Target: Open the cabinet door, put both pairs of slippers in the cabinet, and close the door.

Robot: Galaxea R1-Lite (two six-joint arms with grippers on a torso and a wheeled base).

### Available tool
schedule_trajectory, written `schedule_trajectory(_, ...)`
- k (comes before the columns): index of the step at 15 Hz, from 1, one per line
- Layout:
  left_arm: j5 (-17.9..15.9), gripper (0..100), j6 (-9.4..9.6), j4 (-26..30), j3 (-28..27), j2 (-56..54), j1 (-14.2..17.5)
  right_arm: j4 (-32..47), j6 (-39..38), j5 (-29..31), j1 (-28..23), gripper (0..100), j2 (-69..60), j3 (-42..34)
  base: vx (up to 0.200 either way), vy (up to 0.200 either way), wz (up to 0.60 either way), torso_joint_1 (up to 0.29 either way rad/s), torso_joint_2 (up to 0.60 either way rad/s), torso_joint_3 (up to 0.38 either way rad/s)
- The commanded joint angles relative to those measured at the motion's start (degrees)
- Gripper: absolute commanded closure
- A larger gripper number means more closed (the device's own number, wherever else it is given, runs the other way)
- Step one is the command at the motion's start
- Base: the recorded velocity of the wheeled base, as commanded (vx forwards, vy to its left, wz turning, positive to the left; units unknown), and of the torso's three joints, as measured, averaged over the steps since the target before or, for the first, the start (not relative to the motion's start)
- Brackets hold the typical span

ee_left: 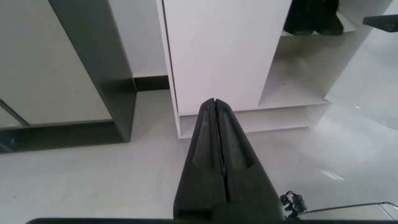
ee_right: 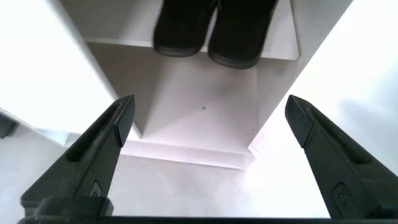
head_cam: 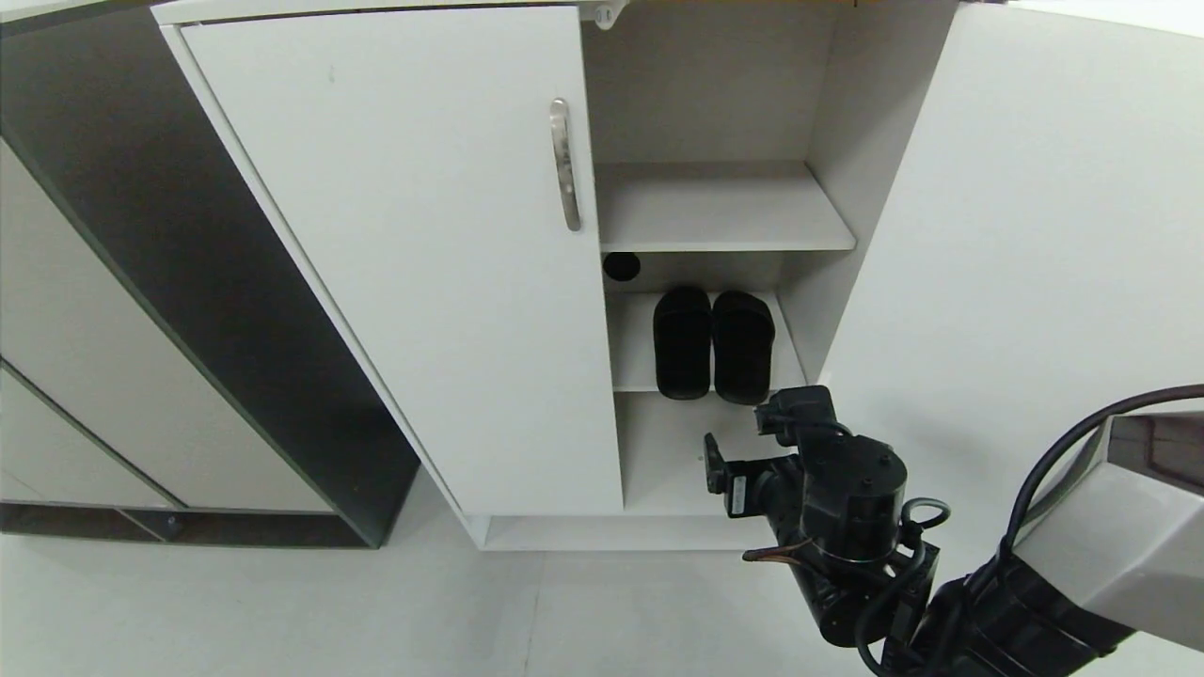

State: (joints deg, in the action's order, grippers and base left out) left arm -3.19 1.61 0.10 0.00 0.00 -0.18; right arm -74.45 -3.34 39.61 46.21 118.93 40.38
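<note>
White shoe cabinet (head_cam: 828,113) stands on a pale floor, its right door (head_cam: 1035,235) swung open and its left door (head_cam: 414,263) shut. One pair of black slippers (head_cam: 743,343) lies on the middle shelf (head_cam: 635,338), near ends at the edge. The right end effector (head_cam: 748,434), fingers apart, hangs just below them beside the open door. A careless lift could drag the slippers out or knock the door. The left end effector (ee_left: 214,102) is pressed together, near the floor.

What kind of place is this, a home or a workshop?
Probably a home-like hallway or entry area, indoors. A white shoe cabinet stands on a pale smooth floor with one door open, and a pair of black slippers sits on a shelf inside.
</note>
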Motion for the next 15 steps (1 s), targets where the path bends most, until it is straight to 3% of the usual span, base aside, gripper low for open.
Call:
schedule_trajectory(1,0.0,100,-0.12,0.0,0.0,0.1,0.0,0.0,0.0,0.0,-0.1,0,-0.1,0.0,0.0,0.0,0.0,0.0,0.0,0.0)
schedule_trajectory(7,0.0,100,-0.03,0.0,0.0,0.1,0.0,0.0,0.3,0.0,-0.2,0,-0.1,0.1,0.0,0.0,0.0,0.001,0.0,0.017)
schedule_trajectory(15,0.0,100,-0.03,0.0,0.0,0.1,0.0,0.1,0.3,0.0,-0.7,0,0.7,0.8,0.0,0.0,0.0,0.003,0.0,0.192)
